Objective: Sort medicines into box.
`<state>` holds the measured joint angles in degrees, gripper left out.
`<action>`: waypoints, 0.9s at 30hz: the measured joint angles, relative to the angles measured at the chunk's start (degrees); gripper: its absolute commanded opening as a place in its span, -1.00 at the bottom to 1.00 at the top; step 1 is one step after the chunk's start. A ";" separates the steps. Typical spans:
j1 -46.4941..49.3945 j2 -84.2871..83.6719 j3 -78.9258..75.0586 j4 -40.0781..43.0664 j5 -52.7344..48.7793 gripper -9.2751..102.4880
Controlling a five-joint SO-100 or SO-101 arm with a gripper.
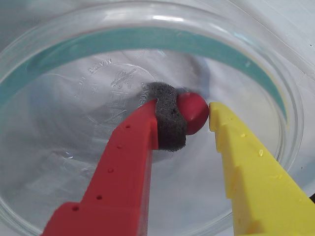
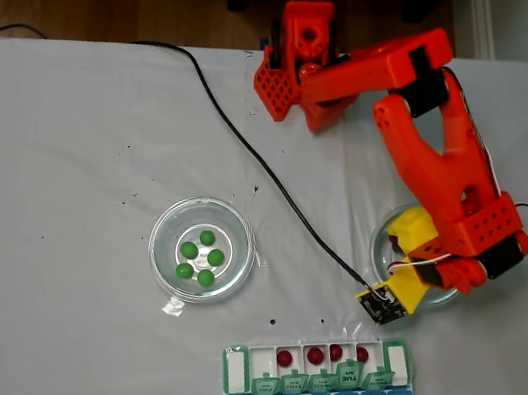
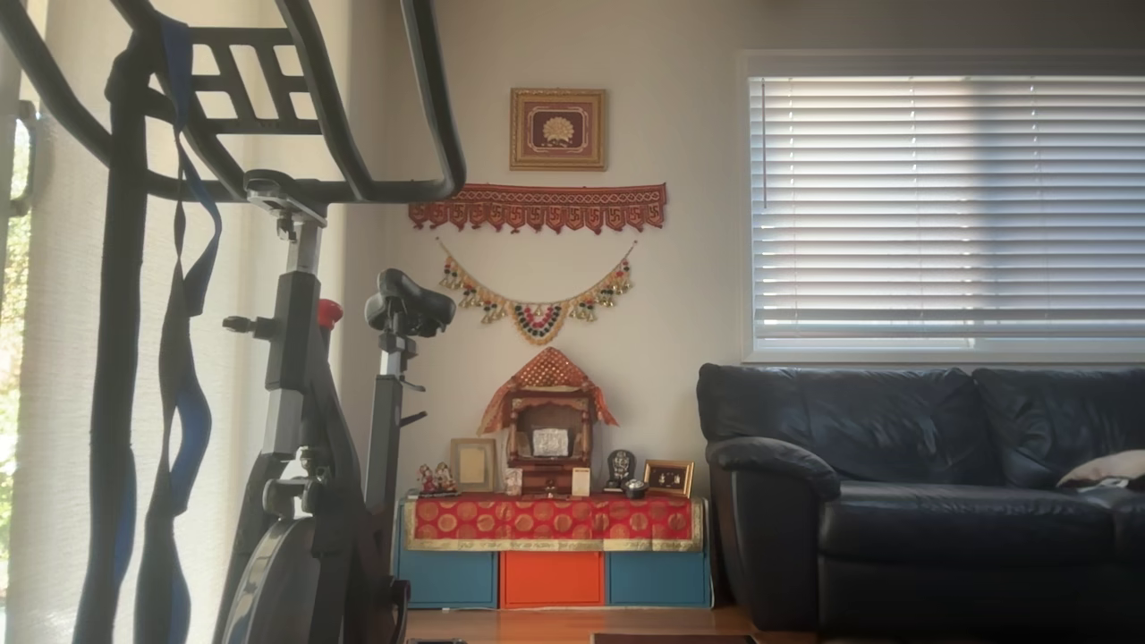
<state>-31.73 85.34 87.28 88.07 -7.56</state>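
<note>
The gripper (image 1: pixel 198 118) reached into a clear glass dish (image 1: pixel 59 54), its foam-padded red finger and yellow finger closed around a red pill (image 1: pixel 194 112), apparently to lift it. Four red pills sat in the pill organizer (image 2: pixel 234 369) at the table's near edge; embossed lettering on the dish floor was only partly readable.

Embossed lettering on glass dish (image 1: pixel 74 98) base, wrist view, seen mirrored through the glass; "MADE IN" just legible, remainder unclear; printed labels on box (image 2: pixel 320 383) green lids, fixed view, too small to read; nothing else legible.
</note>
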 measured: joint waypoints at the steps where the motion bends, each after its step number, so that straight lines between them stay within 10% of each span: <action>1: 0.00 0.00 0.00 0.00 0.00 -0.81; 27: 12.13 19.95 -2.46 -3.25 12.30 -0.81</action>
<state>-19.60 105.29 84.81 84.81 4.75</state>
